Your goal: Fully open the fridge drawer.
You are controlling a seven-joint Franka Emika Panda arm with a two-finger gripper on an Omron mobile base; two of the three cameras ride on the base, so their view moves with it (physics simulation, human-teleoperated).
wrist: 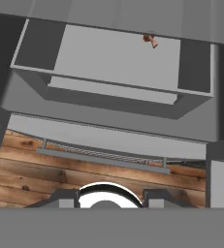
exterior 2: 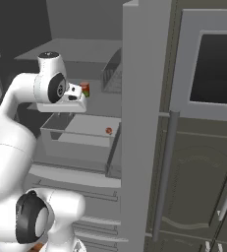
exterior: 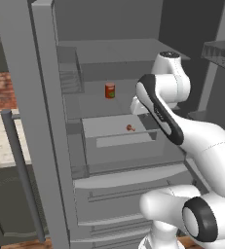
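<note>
Open fridge interior ahead: gripper [exterior 2: 79, 96], its finger spread impossible to judge, hovers above the fridge drawer [exterior: 118, 132], pulled partway out with a small reddish item [wrist: 150, 39] near its back edge, red can [exterior: 109, 90] on the shelf above.

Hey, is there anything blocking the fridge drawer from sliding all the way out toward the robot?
Nothing visible blocks it. The fridge drawer faces open space in front of the fridge, the door is swung aside, and the small reddish item lies inside the drawer. The end effector is above it, not in its path.
</note>
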